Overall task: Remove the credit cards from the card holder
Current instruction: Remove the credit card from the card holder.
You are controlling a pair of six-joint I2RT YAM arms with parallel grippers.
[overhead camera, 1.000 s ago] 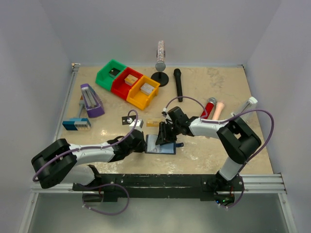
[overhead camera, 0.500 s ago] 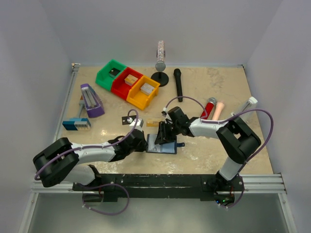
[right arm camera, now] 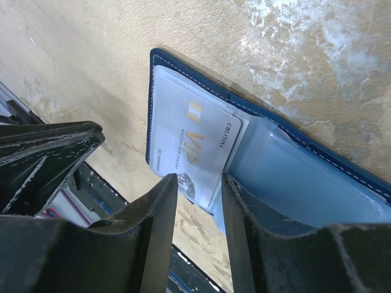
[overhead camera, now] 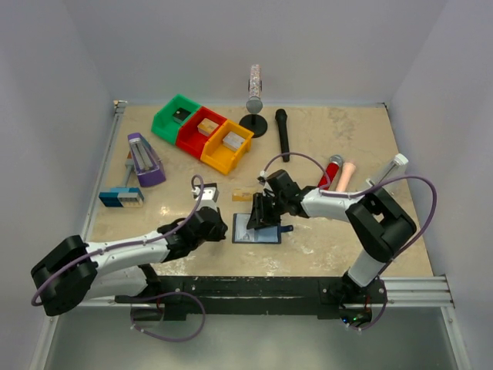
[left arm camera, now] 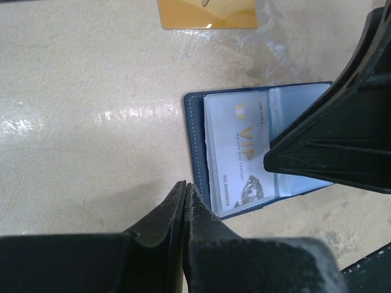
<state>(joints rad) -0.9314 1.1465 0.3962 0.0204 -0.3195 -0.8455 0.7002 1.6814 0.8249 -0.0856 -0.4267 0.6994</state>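
**Robot manipulation laboratory cell.** A beige stone-patterned tabletop is enclosed on three sides by plain pale walls. A left arm and a right arm are bolted to a black rail at the near edge. Unrelated test props lie about: green bin, red bin, yellow bin, black microphone.

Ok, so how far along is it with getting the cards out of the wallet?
Partly done. The tan-gold card already lies on the table beyond the open card holder. In hand: the right gripper, jaws open, is poised over the silvery VIP card, which is tucked in the holder. The left gripper is shut and empty beside it. Left: draw that card out.
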